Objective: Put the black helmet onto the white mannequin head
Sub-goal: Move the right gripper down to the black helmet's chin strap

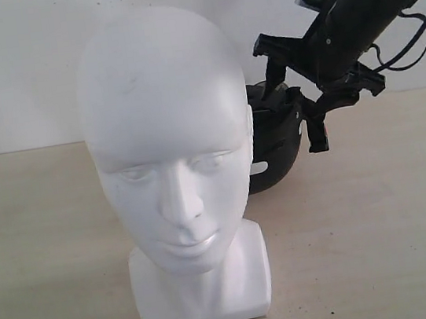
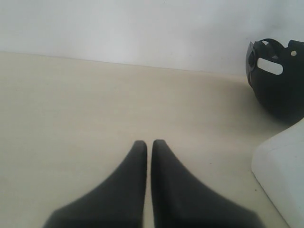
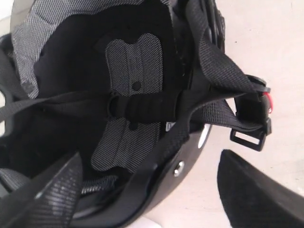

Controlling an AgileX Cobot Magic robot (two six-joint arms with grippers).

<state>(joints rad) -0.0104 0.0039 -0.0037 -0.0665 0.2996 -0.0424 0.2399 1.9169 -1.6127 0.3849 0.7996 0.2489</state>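
The white mannequin head [image 1: 166,134] stands upright at the front centre of the table, facing the exterior camera. Behind it to the right lies the black helmet [image 1: 276,158], partly hidden by the head. My right gripper [image 1: 294,104] is open and straddles the helmet's rim. In the right wrist view one finger is inside the padded lining [image 3: 133,95] and the other is outside the shell with a gap, the gripper [image 3: 149,161] spanning the rim. The chin strap buckle [image 3: 249,135] hangs outside. My left gripper [image 2: 148,142] is shut and empty, low over the table, away from the helmet [image 2: 278,80].
The pale wooden table [image 1: 384,246] runs back to a white wall [image 1: 18,68]. The right arm and its cable [image 1: 409,29] reach in from the upper right. A corner of the mannequin's white neck base [image 2: 282,175] shows in the left wrist view.
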